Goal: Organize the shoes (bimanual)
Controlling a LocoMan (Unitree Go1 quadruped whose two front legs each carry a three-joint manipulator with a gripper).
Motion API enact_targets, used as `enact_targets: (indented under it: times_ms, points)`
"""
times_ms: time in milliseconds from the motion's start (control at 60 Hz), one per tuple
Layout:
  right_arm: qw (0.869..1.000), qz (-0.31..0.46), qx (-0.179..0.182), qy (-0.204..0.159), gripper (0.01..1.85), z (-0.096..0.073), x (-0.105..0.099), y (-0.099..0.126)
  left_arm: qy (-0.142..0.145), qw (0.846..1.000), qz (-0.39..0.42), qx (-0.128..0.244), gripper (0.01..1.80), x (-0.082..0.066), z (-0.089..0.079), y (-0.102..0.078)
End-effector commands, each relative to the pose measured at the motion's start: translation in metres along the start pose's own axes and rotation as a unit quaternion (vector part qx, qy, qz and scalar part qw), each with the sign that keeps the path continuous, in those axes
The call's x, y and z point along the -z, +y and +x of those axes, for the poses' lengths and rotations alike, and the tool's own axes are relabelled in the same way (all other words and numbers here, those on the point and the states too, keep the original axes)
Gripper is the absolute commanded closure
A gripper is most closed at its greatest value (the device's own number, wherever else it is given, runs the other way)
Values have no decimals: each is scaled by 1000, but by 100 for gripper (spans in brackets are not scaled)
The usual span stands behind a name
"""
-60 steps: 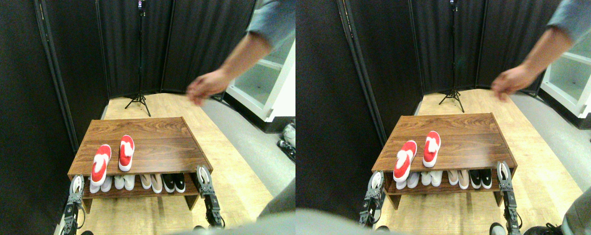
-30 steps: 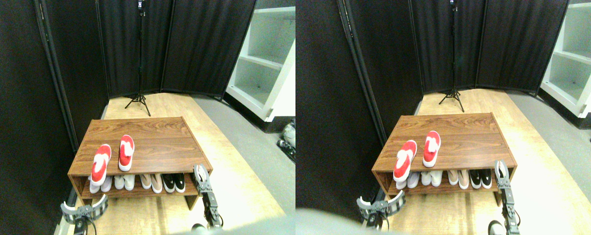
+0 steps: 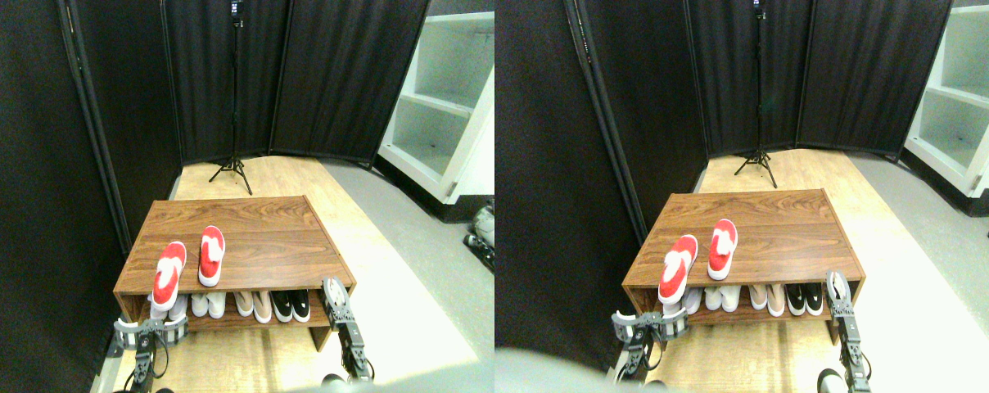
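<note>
Two red shoes on the bench top, both tools low at its front edge.

The left red shoe (image 3: 168, 274) lies at the front left corner of the bench (image 3: 265, 237), toe hanging over the edge, its long axis running front to back. The right red shoe (image 3: 210, 255) sits just beside it, slightly further back, pointing the same way. The left tool (image 3: 146, 334) is turned sideways with its jaws spread wide, directly below that overhanging toe, so the shoes lie up and ahead of it. The right tool (image 3: 336, 296) stands upright at the bench's right front corner, well apart from the shoes; whether it is released or clenched I cannot tell. The left arm is clearly nearer.
</note>
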Motion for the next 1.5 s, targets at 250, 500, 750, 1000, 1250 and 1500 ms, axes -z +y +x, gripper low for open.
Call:
enact_targets:
  times_ms: [250,500,750,1000,1250,1500]
  points:
    - [1000,7,-21,-6,178,0,-4,9,7,1000,-7,-4,21,9,33,12]
    - [1000,-4,-24,-15,179,1,-5,10,20,999,-22,-11,27,15,67,35]
    - [1000,4,-23,-18,179,1,-5,11,19,999,-33,-10,32,17,103,46]
    - [999,0,-26,-27,180,1,-7,11,25,999,-26,-14,38,13,97,45]
    - [999,9,-30,-36,179,2,-9,8,24,999,-19,14,36,-9,16,16]
    - [999,2,-29,-30,176,7,-5,5,12,998,22,56,50,-37,4,-4]
